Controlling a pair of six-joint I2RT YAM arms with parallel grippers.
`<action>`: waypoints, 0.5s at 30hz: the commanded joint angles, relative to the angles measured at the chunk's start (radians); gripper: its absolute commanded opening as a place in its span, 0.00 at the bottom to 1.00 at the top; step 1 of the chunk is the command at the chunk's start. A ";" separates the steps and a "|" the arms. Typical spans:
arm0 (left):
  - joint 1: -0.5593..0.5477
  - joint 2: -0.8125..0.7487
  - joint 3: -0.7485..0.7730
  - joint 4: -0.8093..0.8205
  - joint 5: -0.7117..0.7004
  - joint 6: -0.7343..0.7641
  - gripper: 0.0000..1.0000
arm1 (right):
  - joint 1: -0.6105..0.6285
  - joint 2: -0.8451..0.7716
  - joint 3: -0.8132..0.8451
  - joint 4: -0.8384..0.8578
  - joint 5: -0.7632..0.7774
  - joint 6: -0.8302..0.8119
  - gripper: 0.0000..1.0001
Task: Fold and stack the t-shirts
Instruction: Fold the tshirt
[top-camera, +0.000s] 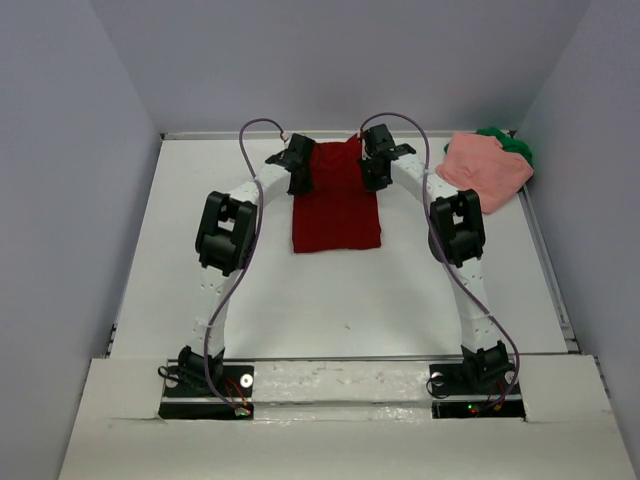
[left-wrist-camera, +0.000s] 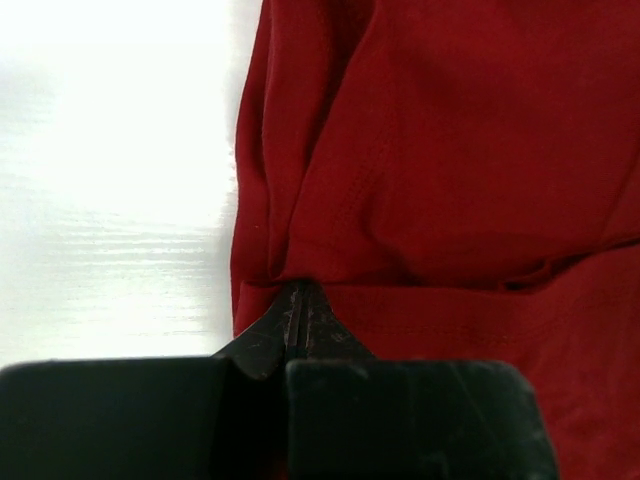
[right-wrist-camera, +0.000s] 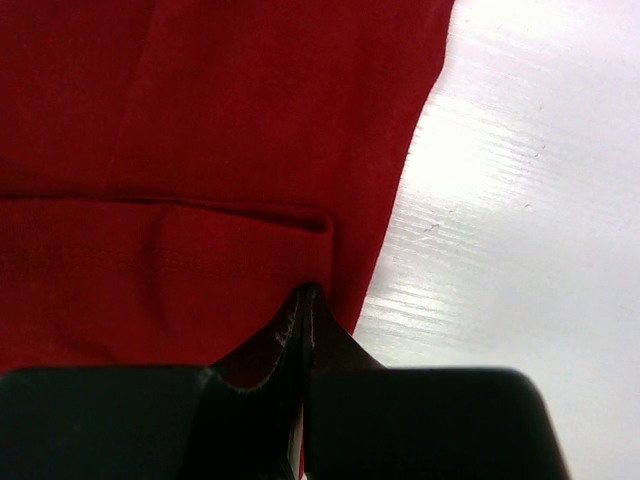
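left gripper: jaws shut to a hairline slit, pinching the red shirt at its left edge. A fold of cloth bunches right into the tips, and diagonal creases run up and away from them. Bare white counter shows to the left of the cloth in that wrist view.

right gripper: same state, jaws pressed together and clamped on the red shirt's right edge, just below a horizontal fold line. The cloth here is flatter and smoother, with counter showing to its right.

From the top view, both grippers sit about midway along the red shirt, one on each side edge, roughly level with each other. The shirt lies as a narrow rectangle around the middle of the counter, with its long axis running away from the bases. Its near end is flat with a straight edge. I can't tell from above whether the far end is off the surface.

pink shirt: crumpled heap near the far right corner, well apart from the red one, just right of the right arm.

green shirt: behind the pink one and touching it, mostly hidden, only a small bunch showing.

Both arms arch inward over the counter, elbows out.
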 joint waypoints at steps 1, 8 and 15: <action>0.001 0.031 0.052 -0.081 -0.017 -0.047 0.00 | -0.007 0.007 -0.024 0.036 -0.021 0.021 0.00; -0.003 0.007 -0.031 -0.112 -0.023 -0.126 0.00 | -0.007 -0.036 -0.117 0.039 -0.014 0.051 0.00; -0.031 -0.071 -0.117 -0.158 -0.081 -0.176 0.00 | 0.002 -0.140 -0.277 0.041 0.022 0.105 0.00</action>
